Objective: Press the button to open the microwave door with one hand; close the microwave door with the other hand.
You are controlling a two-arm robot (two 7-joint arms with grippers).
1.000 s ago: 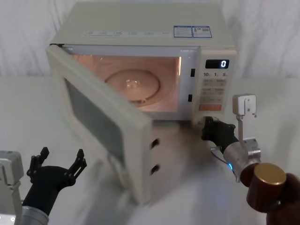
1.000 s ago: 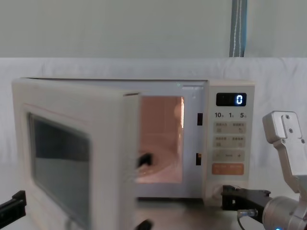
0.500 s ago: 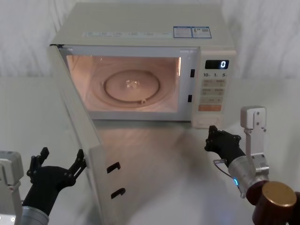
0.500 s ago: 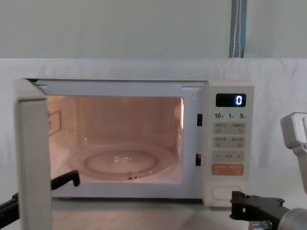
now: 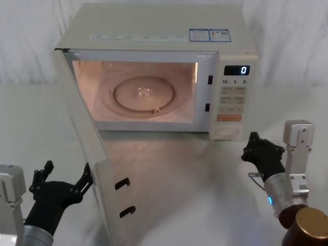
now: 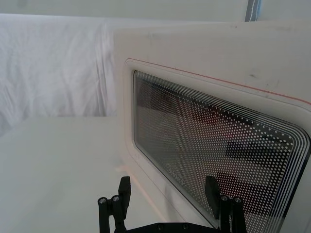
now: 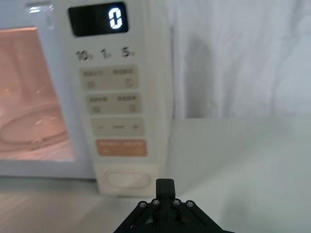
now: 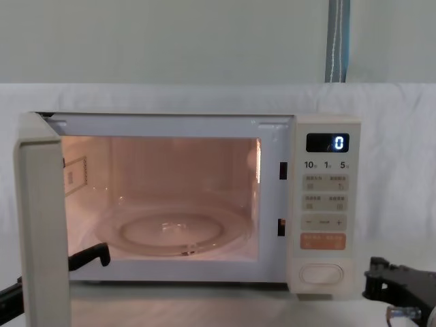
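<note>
Both grippers sit apart from the microwave: the right gripper (image 5: 260, 150), seemingly pinched shut, has backed off the button (image 5: 228, 132); the left gripper (image 5: 62, 180), spread wide, waits beside the swung-open microwave door (image 5: 87, 138).

Left gripper (image 5: 62, 179) hovering low, just beside outer face of swung-open microwave door (image 5: 87, 154), fingers (image 6: 125, 187) spreading wide, one fingertip nearly touching door's outer face. Right gripper (image 5: 260, 148) hanging in front of and to right of door, wrist angling up toward it, fingers (image 7: 164, 186) pressing together, gripping nothing, well apart from door.
</note>
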